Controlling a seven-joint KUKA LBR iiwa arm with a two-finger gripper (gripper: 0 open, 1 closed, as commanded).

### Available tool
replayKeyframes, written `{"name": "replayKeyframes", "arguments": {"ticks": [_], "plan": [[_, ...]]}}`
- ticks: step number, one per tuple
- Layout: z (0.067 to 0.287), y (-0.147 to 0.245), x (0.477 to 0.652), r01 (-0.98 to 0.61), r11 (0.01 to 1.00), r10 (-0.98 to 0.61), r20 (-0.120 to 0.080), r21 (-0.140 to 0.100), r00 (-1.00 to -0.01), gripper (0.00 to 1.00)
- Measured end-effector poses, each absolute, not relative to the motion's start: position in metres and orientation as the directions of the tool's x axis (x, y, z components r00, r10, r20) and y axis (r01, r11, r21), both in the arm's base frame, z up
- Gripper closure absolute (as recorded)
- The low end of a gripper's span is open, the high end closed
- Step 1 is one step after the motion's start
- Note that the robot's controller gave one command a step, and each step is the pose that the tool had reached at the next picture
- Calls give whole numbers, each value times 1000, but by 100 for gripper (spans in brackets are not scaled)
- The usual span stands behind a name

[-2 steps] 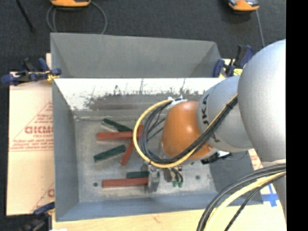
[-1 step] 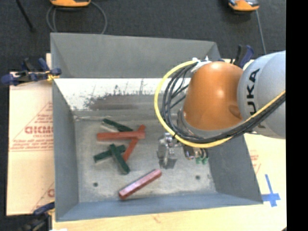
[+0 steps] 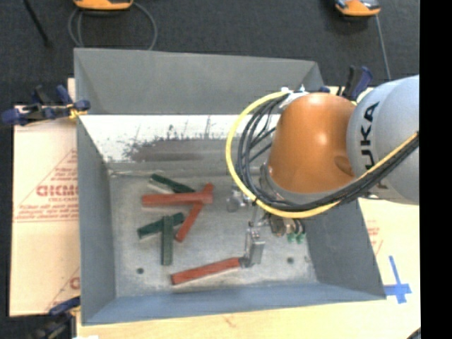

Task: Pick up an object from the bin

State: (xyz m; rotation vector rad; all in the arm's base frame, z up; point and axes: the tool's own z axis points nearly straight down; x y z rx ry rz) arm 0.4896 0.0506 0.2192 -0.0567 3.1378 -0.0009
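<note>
A: Which piece?

B: Long red bar (image 3: 205, 270), flat on the floor of the bin (image 3: 212, 90). One end right at the tip of the hand (image 3: 251, 253), the rest stretching away from it, toward the side opposite the arm.

A: Gripped?

B: Cannot tell. Hand low in the bin, tip at or just above that end of the bar, but open or closed not readable from above. Orange cover (image 3: 311, 147) and wrist cables sitting over much of it.

A: Step in hand, then?

B: Looks like the reach-and-grasp stage, with the lift not yet made. Bar lying level, no end raised.

A: Anything else close?

B: Small green thing (image 3: 296, 237) just behind the hand, under the wrist. Beyond the bar and well apart from the hand, a loose heap: two red sticks (image 3: 176, 199) and a few dark green sticks (image 3: 161, 226), crossing one another.

A: Next move?

B: Probably a firm close across the bar's narrow width, then a straight rise. Held at one end, likely to droop or swing at the far end, so worth lifting high enough to clear the bin's near wall before any sideways travel.
</note>
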Motion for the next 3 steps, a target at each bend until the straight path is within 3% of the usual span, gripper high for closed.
{"name": "replayKeyframes", "arguments": {"ticks": [1,2,3], "plan": [[69,11,482,-56,998,-56,-10,-1,-998,0],[70,12,481,-59,998,-59,-5,-1,-998,100],[219,0,522,-20,1000,-20,-13,0,-1000,100]]}}
